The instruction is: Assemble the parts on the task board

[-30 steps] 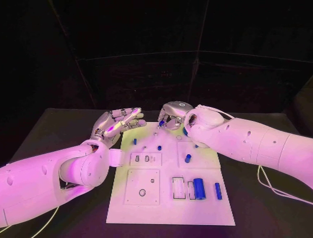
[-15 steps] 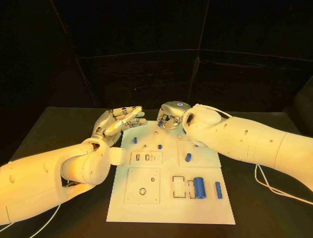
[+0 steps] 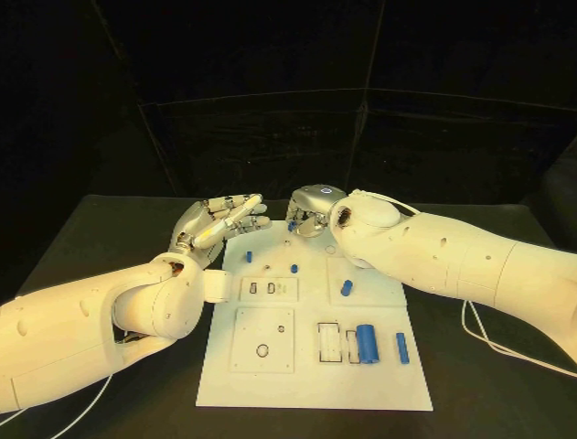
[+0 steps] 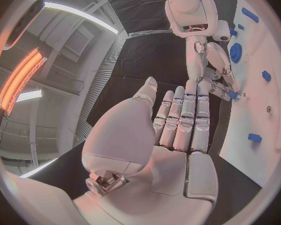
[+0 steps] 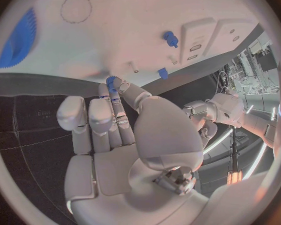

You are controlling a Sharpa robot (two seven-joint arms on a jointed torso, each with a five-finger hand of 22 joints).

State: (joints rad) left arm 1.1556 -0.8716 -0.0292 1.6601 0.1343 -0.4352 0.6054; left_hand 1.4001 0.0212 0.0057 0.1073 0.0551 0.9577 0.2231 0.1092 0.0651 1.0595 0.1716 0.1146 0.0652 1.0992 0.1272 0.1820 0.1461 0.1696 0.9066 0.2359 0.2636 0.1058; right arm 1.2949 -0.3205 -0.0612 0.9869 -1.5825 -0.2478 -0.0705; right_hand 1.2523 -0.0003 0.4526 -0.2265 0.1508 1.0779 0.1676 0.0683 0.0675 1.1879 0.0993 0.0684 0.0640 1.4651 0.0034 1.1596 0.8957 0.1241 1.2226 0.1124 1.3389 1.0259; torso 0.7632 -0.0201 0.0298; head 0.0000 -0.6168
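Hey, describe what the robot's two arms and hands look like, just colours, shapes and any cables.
Both arms are smooth, rounded white shells with small dark dots on them. The left hand and right hand are silver metal with segmented fingers; the right one has a domed silver back. Thin white cables trail from the arms onto the black table.

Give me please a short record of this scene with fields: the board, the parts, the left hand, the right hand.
board: white task board flat on the black table
parts: blue pieces on the board, among them a thick cylinder and a thinner one near the front right
left hand: left hand beside the board's far left corner, fingers straight, holds nothing
right hand: right hand over the board's far edge, pinches a small blue part at its fingertips
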